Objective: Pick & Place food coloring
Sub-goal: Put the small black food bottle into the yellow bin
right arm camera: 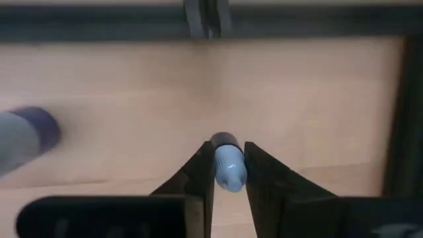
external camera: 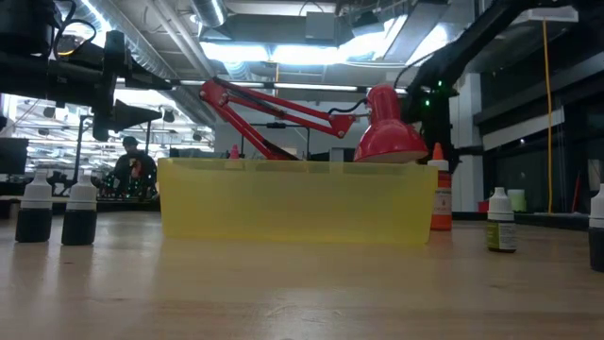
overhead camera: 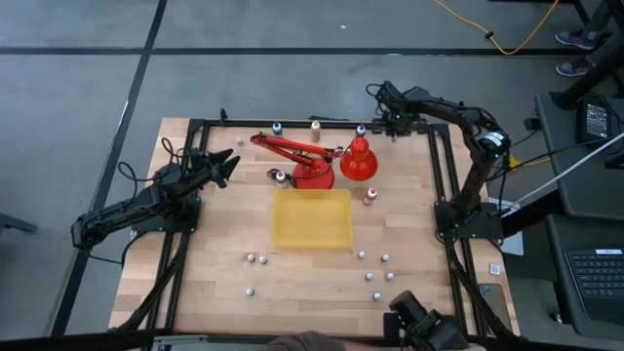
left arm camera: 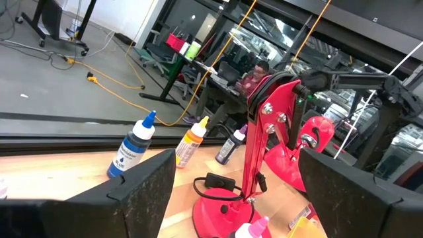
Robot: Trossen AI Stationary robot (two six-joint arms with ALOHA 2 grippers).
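Right gripper [right arm camera: 229, 173]: we've got it at the far right corner of the table [overhead camera: 214, 292], jaws pinched narrow around a small pale-blue-capped food coloring bottle [right arm camera: 229, 164].
Left gripper [overhead camera: 226, 168]: parked at the left side, fingers spread wide, holding nothing.
Other bottles: a blue one [left arm camera: 132, 147], an orange one [left arm camera: 190, 141] and a purple one [left arm camera: 229, 145] stand along the far edge; more are scattered on the near side.
Yellow tray [overhead camera: 312, 218]: mid-table, just in front of the red desk lamp [overhead camera: 322, 161]. We guess that's the drop spot.
Tip: lift straight up first, then we swing wide of the lamp shade and let go low over the tray.
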